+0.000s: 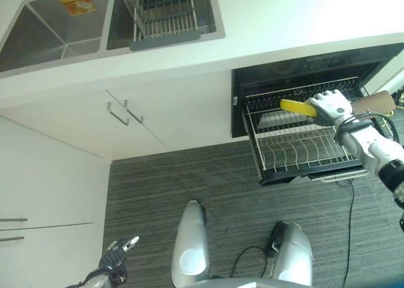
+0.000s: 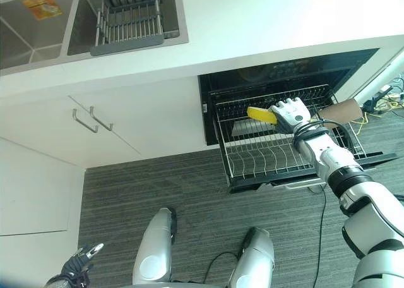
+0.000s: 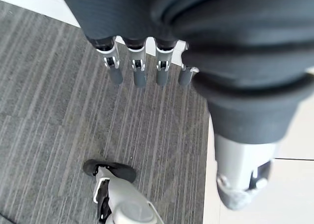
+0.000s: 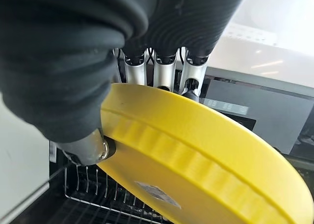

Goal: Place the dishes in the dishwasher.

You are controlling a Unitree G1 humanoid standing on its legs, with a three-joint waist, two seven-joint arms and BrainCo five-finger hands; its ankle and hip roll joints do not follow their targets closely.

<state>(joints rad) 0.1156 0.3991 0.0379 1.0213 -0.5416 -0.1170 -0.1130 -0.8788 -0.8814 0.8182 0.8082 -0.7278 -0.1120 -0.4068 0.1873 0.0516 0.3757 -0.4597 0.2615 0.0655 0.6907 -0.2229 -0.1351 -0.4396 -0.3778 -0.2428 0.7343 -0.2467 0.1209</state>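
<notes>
Yellow plate (image 4: 206, 155) clamped by right hand (image 2: 291, 115) above dishwasher rack (image 2: 278, 150).
Plate appears rigid, light, smooth: keep the rim pinch; left hand (image 3: 142, 67) hangs slack, fingers straight.

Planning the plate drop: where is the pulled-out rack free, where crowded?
The rack has free tine rows along its front half, towards the front rail. It is crowded at the back, where the right hand holds the yellow plate, with a brown cylinder at the back right.

The yellow plate (image 4: 206, 155) looks like smooth, slightly glossy plastic with a ribbed rim. The dishwasher rack (image 2: 271, 150) is thin shiny metal wire. The sink (image 1: 57, 29) at 11 o'clock is brushed steel, the countertop (image 1: 271, 16) smooth gloss white, the floor (image 1: 189, 174) matt, streaked carpet.
</notes>
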